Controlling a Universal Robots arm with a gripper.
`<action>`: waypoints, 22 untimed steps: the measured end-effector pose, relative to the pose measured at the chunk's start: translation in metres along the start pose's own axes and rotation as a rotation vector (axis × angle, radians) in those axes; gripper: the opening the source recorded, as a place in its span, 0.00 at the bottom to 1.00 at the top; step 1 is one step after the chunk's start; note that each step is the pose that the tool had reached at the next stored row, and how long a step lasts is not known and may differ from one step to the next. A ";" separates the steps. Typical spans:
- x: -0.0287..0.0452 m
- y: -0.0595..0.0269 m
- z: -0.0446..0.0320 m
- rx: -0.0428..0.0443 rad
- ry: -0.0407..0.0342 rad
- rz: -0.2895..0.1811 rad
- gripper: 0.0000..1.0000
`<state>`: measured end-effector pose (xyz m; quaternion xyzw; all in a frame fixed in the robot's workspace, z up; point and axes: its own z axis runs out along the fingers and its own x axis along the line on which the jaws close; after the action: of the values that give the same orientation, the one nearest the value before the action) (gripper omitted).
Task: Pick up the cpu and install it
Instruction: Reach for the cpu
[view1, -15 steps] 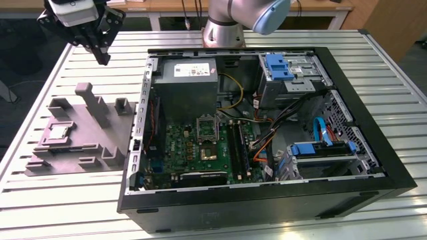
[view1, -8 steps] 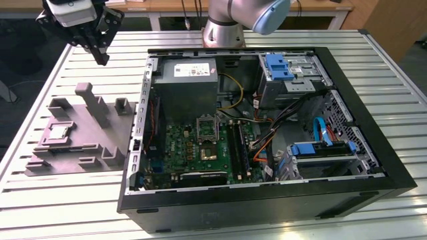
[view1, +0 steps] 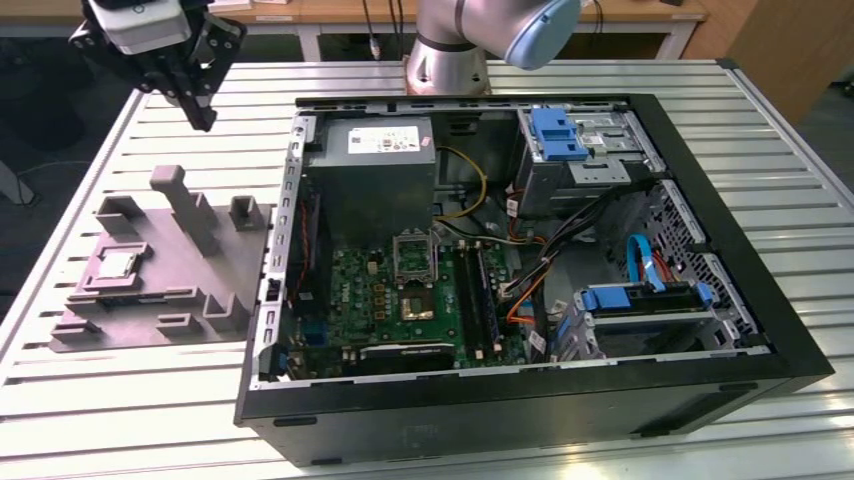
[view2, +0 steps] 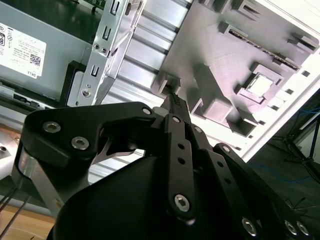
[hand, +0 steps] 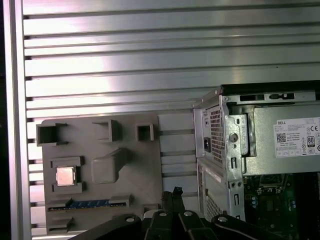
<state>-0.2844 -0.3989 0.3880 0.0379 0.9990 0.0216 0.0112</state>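
Fingers (view2: 176, 107) closed tight together with nothing between them, and the gripper (view1: 204, 120) hangs above the slatted table (view1: 134, 420). The cpu (view1: 118, 263) sits in a recess of the grey fixture (view1: 200, 290), beside the open computer case (view1: 747, 300). There's a white printed label (view1: 390, 140) on the power supply (view1: 380, 190).

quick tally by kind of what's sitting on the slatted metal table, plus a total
small flat silver square cpu: 1
large grey plastic fixture with upright blocks: 1
open black computer case: 1
memory stick in the fixture: 1
total: 4
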 end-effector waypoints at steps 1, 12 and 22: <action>0.0003 0.0000 0.0000 0.0000 0.0000 0.000 0.11; 0.0035 -0.0003 0.0005 0.0000 0.0000 0.000 0.11; 0.0072 -0.0006 0.0008 0.0001 0.0000 0.000 0.11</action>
<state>-0.2916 -0.3989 0.3870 0.0379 0.9990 0.0216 0.0111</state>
